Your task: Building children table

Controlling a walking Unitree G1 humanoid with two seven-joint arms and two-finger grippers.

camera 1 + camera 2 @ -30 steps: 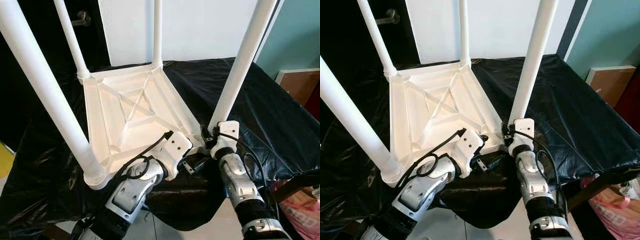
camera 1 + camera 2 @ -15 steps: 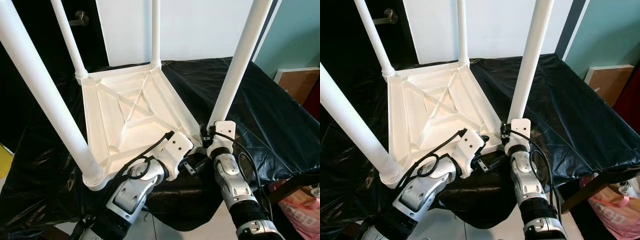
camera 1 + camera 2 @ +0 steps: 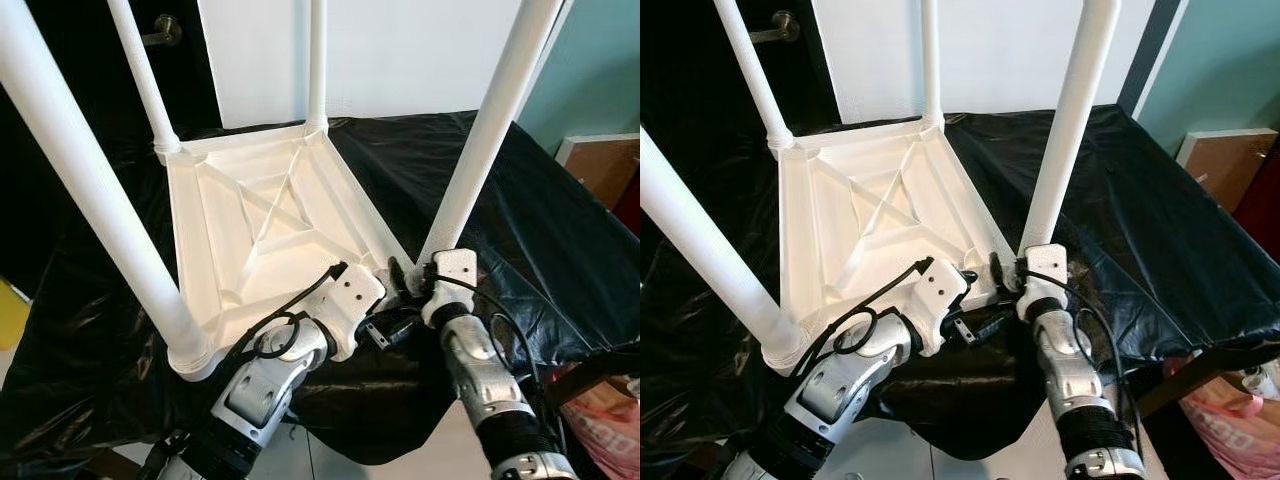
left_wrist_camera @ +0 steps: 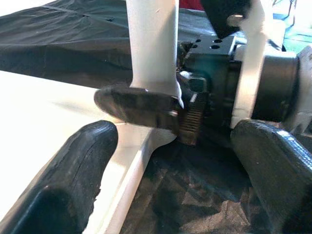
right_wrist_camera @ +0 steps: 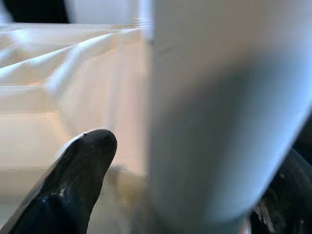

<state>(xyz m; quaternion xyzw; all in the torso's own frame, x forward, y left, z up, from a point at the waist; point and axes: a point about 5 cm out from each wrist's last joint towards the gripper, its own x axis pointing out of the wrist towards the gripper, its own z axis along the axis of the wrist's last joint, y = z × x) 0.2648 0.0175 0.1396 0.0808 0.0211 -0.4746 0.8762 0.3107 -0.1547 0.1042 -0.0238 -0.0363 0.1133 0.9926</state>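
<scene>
Head views: white plastic children's table (image 3: 270, 240) lies upside down on the black plastic sheet (image 3: 500, 210), ribbed underside up, four round white legs standing upward; the near-right white leg (image 3: 480, 150) rises straight from the corner nearest my right arm, its long axis upright and leaning slightly off to the right; my right gripper (image 3: 1008, 275) sits at the foot of that leg, forearm reaching up from below; my left gripper (image 3: 395, 322) waits just beside it at the table's near edge, wrist bent toward the right arm.

Left wrist view: the left's two black fingers (image 4: 73, 180) stand wide apart, holding nothing, one over the white edge; between them I see a right fingertip (image 4: 141, 105) standing off the leg's base (image 4: 153, 48).

Right wrist view: the leg (image 5: 224, 107) stands between the right's fingers (image 5: 83, 170); open around it, I judge, though the far finger is mostly hidden; any turning of the leg falls to the right arm.
</scene>
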